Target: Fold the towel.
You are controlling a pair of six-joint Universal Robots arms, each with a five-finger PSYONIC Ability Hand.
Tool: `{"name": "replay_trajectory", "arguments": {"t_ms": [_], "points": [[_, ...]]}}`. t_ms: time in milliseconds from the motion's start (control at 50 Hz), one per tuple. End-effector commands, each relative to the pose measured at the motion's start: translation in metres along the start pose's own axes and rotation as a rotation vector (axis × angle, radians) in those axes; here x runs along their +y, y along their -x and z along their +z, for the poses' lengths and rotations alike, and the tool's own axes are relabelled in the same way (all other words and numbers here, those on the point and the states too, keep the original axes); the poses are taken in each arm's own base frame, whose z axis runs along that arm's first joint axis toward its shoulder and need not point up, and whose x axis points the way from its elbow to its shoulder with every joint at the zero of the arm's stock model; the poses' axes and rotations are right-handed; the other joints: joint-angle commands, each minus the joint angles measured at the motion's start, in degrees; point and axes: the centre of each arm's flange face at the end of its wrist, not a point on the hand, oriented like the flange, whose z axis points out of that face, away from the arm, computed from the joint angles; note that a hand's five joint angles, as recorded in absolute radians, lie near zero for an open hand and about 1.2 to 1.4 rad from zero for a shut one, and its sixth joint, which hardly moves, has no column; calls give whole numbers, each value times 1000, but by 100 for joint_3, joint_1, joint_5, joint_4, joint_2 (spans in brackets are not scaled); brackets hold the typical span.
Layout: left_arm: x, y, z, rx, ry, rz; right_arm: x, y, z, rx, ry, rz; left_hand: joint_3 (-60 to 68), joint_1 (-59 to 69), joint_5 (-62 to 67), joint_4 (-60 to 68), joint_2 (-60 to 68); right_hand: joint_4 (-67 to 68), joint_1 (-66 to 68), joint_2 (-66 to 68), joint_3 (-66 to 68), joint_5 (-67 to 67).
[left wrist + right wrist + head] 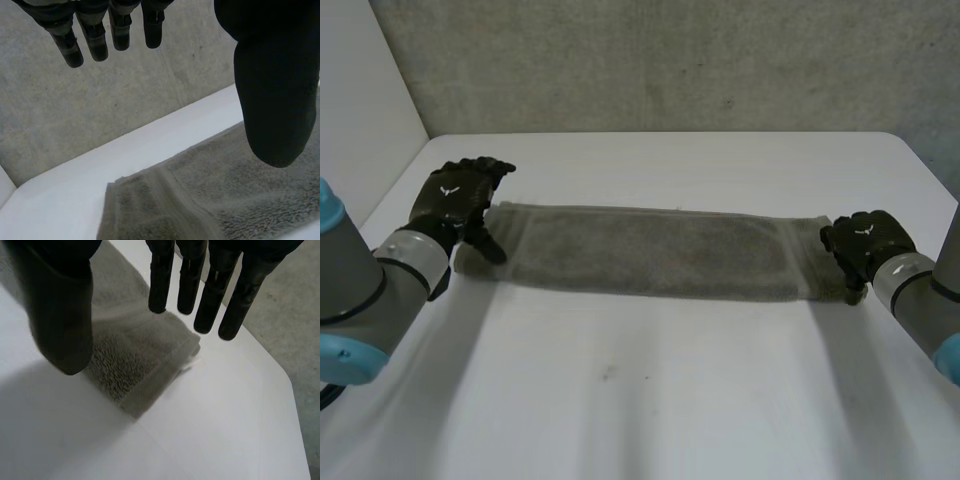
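A grey towel [650, 252] lies as a long narrow strip across the white table [650, 390], folded lengthwise. My left hand [455, 200] hovers over its left end, fingers [90, 35] straight and thumb apart, holding nothing; the towel's end [165, 200] lies below them. My right hand [860, 245] is at the towel's right end, fingers [200, 285] straight above that end [145, 360], thumb spread, nothing between them.
A grey concrete wall [670, 60] rises behind the table's far edge. A white panel [360, 90] stands at the left. Bare tabletop stretches in front of the towel. Both forearms come in from the near corners.
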Motion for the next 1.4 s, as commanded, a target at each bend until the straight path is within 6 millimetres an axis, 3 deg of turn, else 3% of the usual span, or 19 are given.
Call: {"name": "replay_trajectory", "arguments": {"t_ms": [20,120,200,340,540,700,780,820,840,880,900,940,980,1000,1100,1300,1340,1360,1400], "points": [[0,-4,-5,2,-47,-52,24,1,22,13,28,11,56,0,-162,51,48,752,764,763,745,703],[-2,-5,-9,1,-70,-49,36,-3,33,-3,24,24,56,0,-162,51,48,1459,1470,1469,1452,1410],[-1,-5,-10,0,-81,-47,41,-7,39,-22,4,31,56,0,-162,51,48,5040,5051,5050,5033,4991],[0,-3,-11,-4,-79,-49,47,-30,47,37,26,52,56,0,-162,51,48,5052,5064,5063,5046,5004],[5,-2,-13,-10,-72,-51,73,-117,50,260,186,-32,56,0,-162,51,48,5052,5064,5063,5046,5004],[5,-3,-13,-8,-71,-51,20,-151,51,335,89,-101,56,0,-162,51,48,5052,5064,5063,5046,5004],[5,-3,-13,-6,-71,-51,-41,-117,47,279,-72,-128,56,0,-162,51,48,5052,5064,5063,5046,5004],[5,-3,-13,-8,-71,-51,-98,-58,36,176,-242,-164,56,0,-162,51,48,5052,5064,5063,5046,5004],[5,-3,-13,-8,-71,-51,-98,-58,36,175,-243,-164,56,0,-162,51,48,5052,5064,5063,5046,5004],[5,-2,-13,-9,-71,-51,-135,8,17,52,-365,-206,56,0,-162,51,48,5052,5064,5063,5046,5004],[5,-2,-13,-9,-71,-51,-135,8,17,51,-366,-206,56,0,-162,51,48,5052,5064,5063,5046,5004],[5,-2,-13,-9,-71,-51,-145,47,6,-30,-416,-224,56,0,-162,51,48,5052,5064,5063,5046,5004],[5,-2,-13,-9,-71,-51,-152,121,-17,-172,-493,-266,56,0,-162,51,48,5052,5064,5063,5046,5004],[5,-2,-13,-9,-71,-51,-152,122,-17,-173,-493,-266,56,0,-162,51,48,5052,5064,5063,5046,5004],[6,-2,-13,-12,-69,-51,-120,221,-48,-382,-523,-337,56,0,-162,51,48,5052,5064,5063,5046,5004],[7,-7,-16,3,-66,-51,-96,250,-60,-462,-509,-369,56,0,-162,51,48,5052,5064,5063,5046,5004],[8,-7,-16,3,-66,-51,-105,242,-63,-448,-521,-348,56,0,-162,51,48,3410,3421,3421,3403,3361],[8,-7,-16,5,-67,-51,-114,231,-69,-427,-536,-336,56,0,-162,51,48,-254,-242,-243,-261,-303],[8,-7,-16,3,-69,-51,-120,220,-75,-413,-544,-321,56,0,-162,51,48,-1948,-1936,-1937,-1954,-1996]]}}
